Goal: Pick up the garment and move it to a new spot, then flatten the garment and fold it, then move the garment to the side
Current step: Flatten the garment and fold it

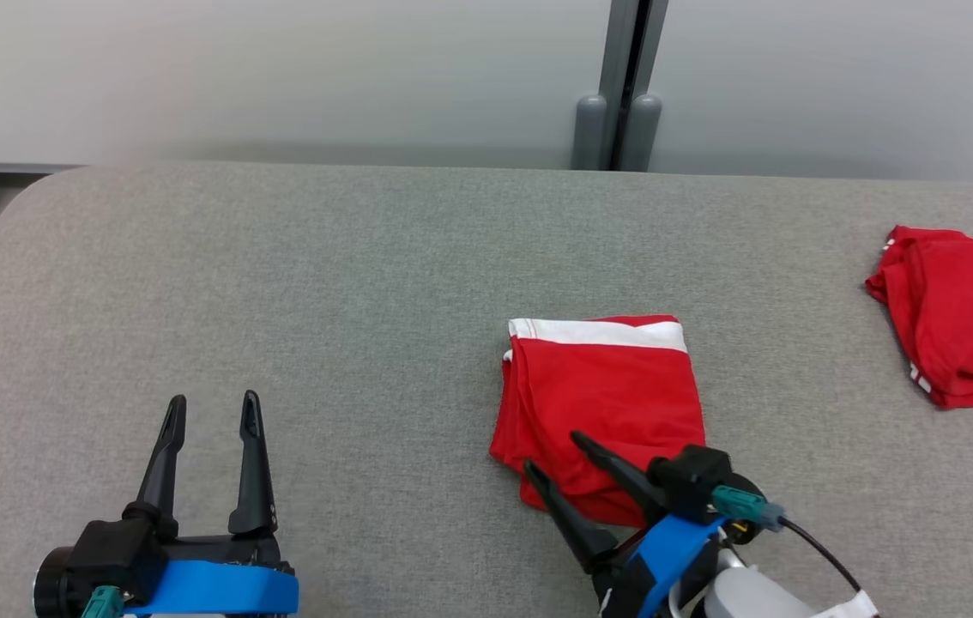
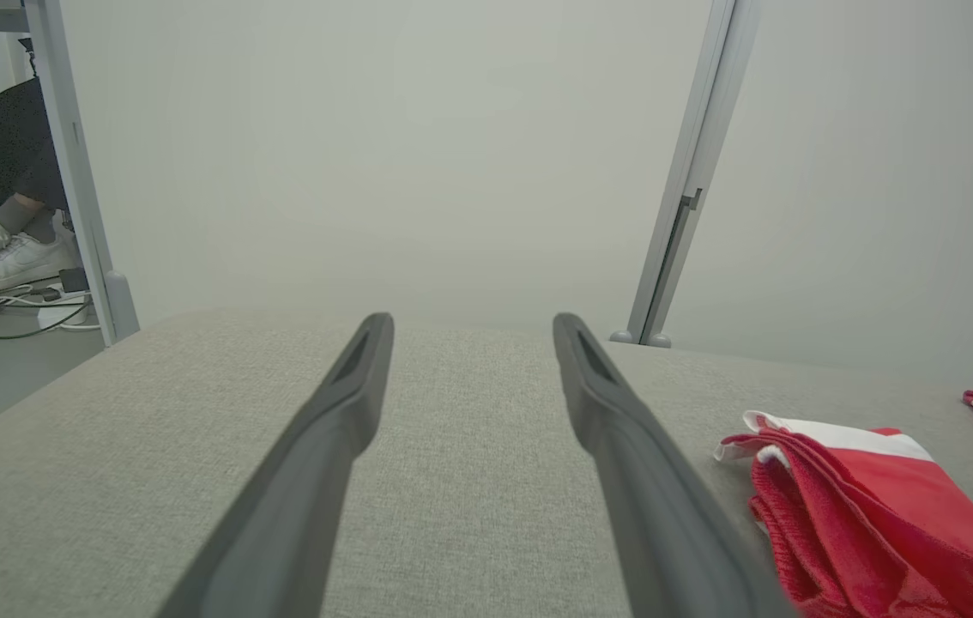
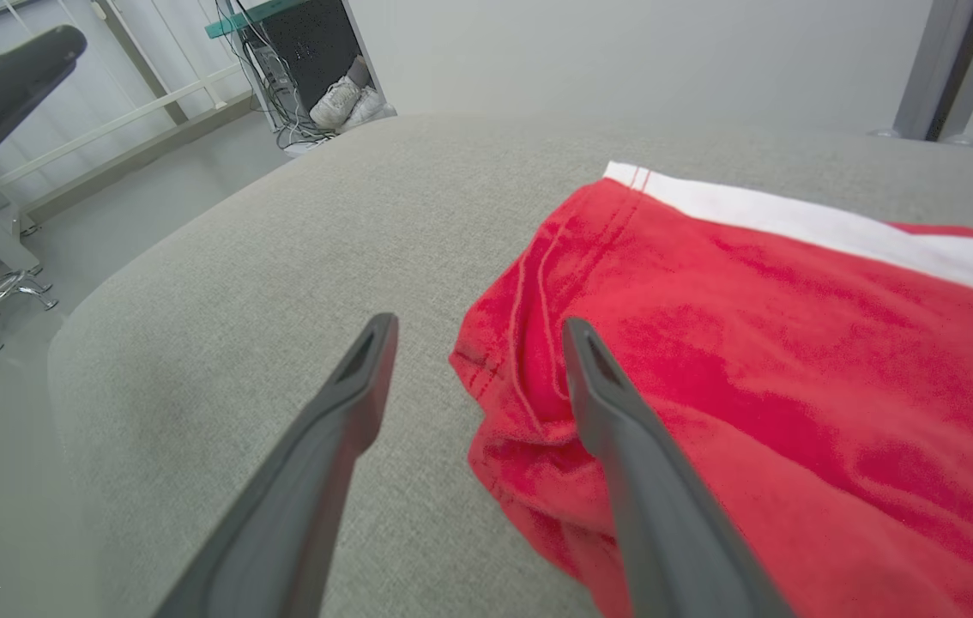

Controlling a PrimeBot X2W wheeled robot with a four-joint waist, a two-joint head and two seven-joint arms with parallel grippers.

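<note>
Noted right gripper spread at lower right, one finger over near-left corner of folded red garment, right of centre on grey tabletop; left gripper spread, lower left.

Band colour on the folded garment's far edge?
White band, red garment; right wrist view shows best.

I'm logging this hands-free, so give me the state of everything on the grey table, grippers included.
Folded red garment: folded into a compact rectangle, white band along its far edge, lying on the table.
Second red garment: loosely folded, at the right edge of the head view, partly cut off.
Left gripper: open, empty, over bare table.
Right gripper: open, at the folded garment's near corner, not clamping it.
</note>
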